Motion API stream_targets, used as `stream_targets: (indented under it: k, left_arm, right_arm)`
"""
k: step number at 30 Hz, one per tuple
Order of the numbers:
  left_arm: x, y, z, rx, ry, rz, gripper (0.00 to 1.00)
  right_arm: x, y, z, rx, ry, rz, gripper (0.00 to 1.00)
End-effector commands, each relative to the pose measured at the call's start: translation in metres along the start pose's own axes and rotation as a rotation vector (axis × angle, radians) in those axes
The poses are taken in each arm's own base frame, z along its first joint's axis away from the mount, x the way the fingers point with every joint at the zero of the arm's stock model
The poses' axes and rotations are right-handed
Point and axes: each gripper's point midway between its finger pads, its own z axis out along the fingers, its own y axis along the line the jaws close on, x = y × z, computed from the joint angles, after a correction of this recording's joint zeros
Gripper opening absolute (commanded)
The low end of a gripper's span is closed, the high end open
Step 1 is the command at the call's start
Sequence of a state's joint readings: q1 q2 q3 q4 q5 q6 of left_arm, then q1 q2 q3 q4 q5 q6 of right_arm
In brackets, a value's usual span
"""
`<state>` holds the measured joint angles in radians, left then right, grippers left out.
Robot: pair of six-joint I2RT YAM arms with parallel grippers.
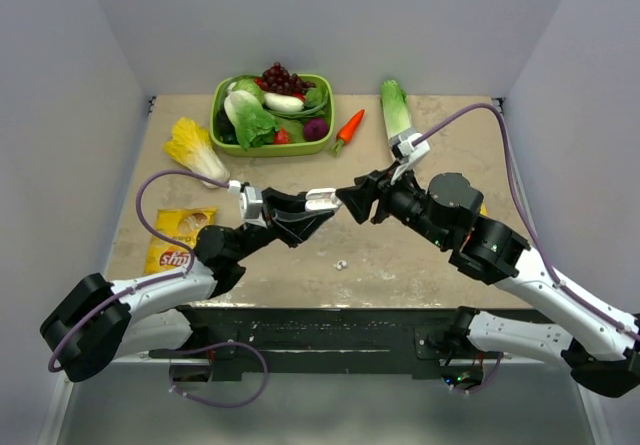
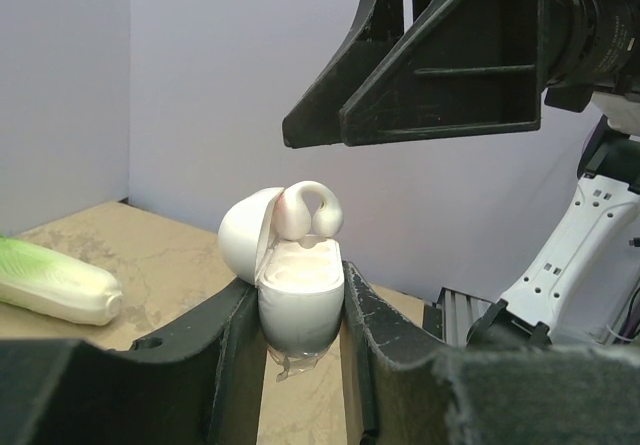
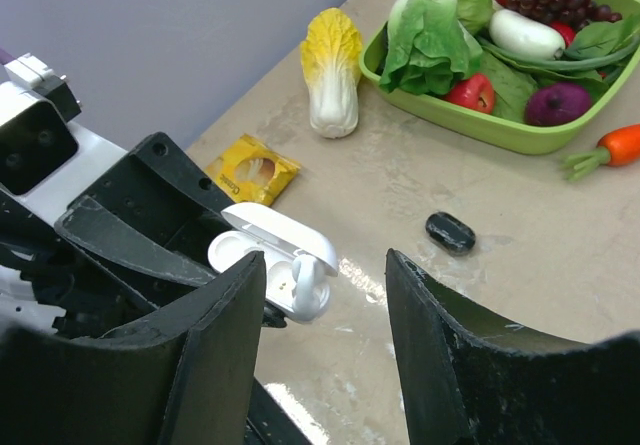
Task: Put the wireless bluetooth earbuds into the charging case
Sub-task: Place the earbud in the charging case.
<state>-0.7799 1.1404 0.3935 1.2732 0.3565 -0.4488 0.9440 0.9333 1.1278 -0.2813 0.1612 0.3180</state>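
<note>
My left gripper point(image 1: 318, 202) is shut on the white charging case point(image 2: 300, 300) and holds it above the table with its lid open. One white earbud point(image 2: 308, 210) stands partly in the case, its stem sticking up. In the right wrist view the case point(image 3: 262, 237) and that earbud point(image 3: 312, 283) show between my own fingers. My right gripper point(image 1: 352, 202) is open and empty, its jaws wide, just right of and above the case; it also shows in the left wrist view point(image 2: 420, 75). A second tiny white earbud point(image 1: 341, 263) lies on the table below both grippers.
A green tray point(image 1: 225, 137) of vegetables stands at the back, with a carrot point(image 1: 348, 128) and a green cabbage point(image 1: 396, 107) to its right. A yellow cabbage point(image 1: 195, 148) and a yellow chips bag point(image 1: 180, 237) lie left. A small black object point(image 3: 450, 232) lies on the table.
</note>
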Motion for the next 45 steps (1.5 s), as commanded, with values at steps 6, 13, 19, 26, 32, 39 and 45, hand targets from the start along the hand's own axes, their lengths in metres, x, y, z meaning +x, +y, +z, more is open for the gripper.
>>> stream_targets:
  k: [6,13,19,26,32,39,45]
  left_arm:
    - [-0.035,-0.006,0.003,0.024,-0.129,0.093,0.0]
    - [-0.034,-0.005,0.003,0.023,-0.125,0.093,0.0]
    - [-0.033,-0.005,0.004,0.024,-0.123,0.093,0.0]
    - [-0.033,-0.006,0.004,0.028,-0.123,0.092,0.0]
    - [-0.034,-0.007,0.004,0.032,-0.126,0.091,0.0]
    - [-0.034,-0.008,0.004,0.04,-0.124,0.09,0.0]
    - [-0.033,-0.009,0.004,0.043,-0.121,0.09,0.0]
  right_arm:
    - [-0.005,0.011,0.005,-0.037,0.028,0.013,0.52]
    - [-0.001,0.008,0.006,-0.029,0.038,0.002,0.48]
    - [0.0,0.01,0.006,-0.038,0.04,-0.004,0.43]
    - [0.003,0.011,0.008,-0.051,0.049,-0.01,0.36]
    - [0.004,0.011,0.008,-0.053,0.055,-0.014,0.28]
    - [0.008,0.01,0.01,-0.05,0.065,-0.02,0.17]
    - [0.011,0.009,0.011,-0.047,0.073,-0.03,0.05]
